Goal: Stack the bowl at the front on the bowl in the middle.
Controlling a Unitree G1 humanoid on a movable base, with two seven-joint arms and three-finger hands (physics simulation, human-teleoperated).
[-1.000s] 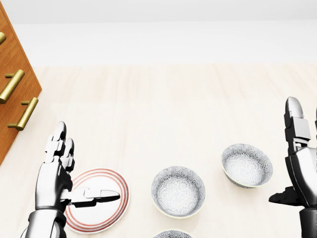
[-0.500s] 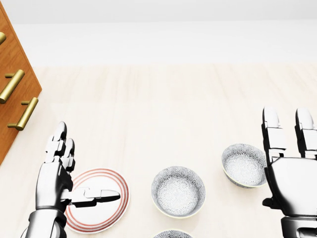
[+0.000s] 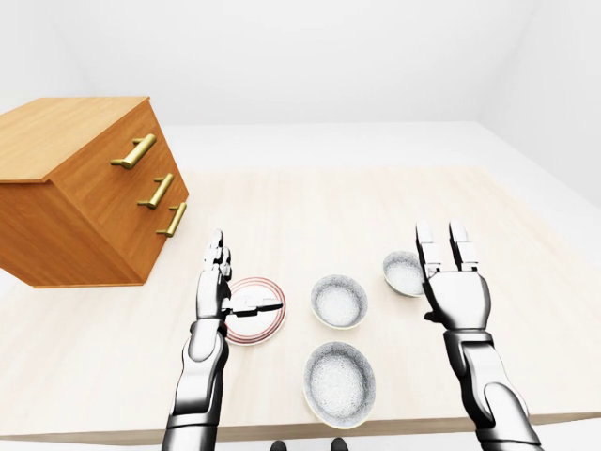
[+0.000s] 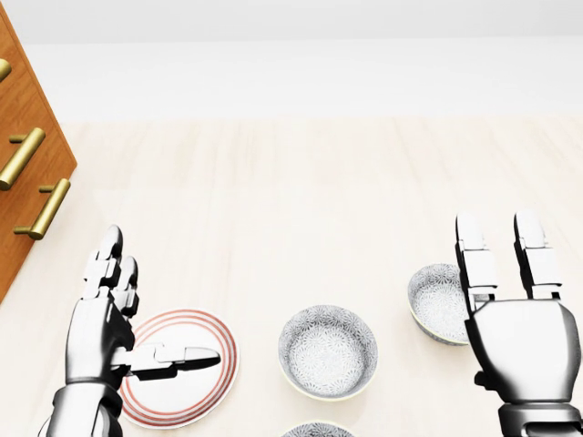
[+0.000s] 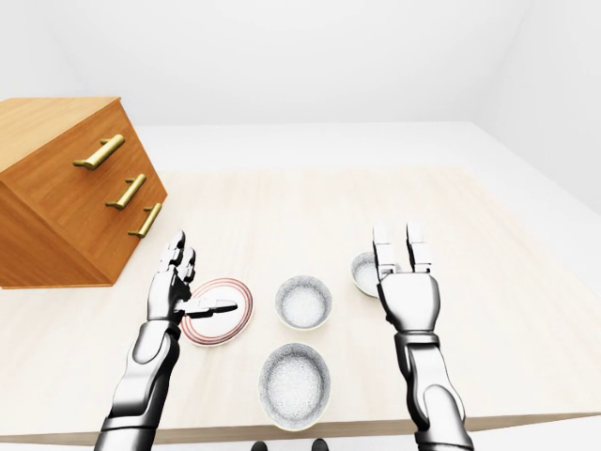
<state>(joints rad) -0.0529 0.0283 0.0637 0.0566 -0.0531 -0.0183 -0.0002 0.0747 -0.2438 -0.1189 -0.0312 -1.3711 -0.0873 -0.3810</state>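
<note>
Right hand: the right hand (image 4: 524, 341) has slid in from the head view's right edge toward nine o'clock and turned its back to the camera; fingers spread and upright, pinching nothing.
Left hand: the left hand (image 4: 102, 332) is as it was, fingers open, thumb lying out toward three o'clock over the striped plate (image 4: 187, 396), holding nothing.
Meaning for the task: my judgement is that the right hand is only lining up; no bowl is touched, so the stack is not begun.
Front bowl: the front bowl (image 3: 339, 381) sits at six o'clock of the middle one, near the worktop's (image 3: 310, 207) near edge, apart from both hands.
Middle bowl: the middle bowl (image 3: 338, 301) stands between the plate and the far bowl (image 3: 404, 272), empty.
Hidden: the right hand now covers the far bowl's right side in every view.
Cut off: the head view shows only a sliver of the front bowl's rim at its bottom edge.
Other: the wooden drawer chest (image 3: 84, 193) stands at ten o'clock, well apart.
</note>
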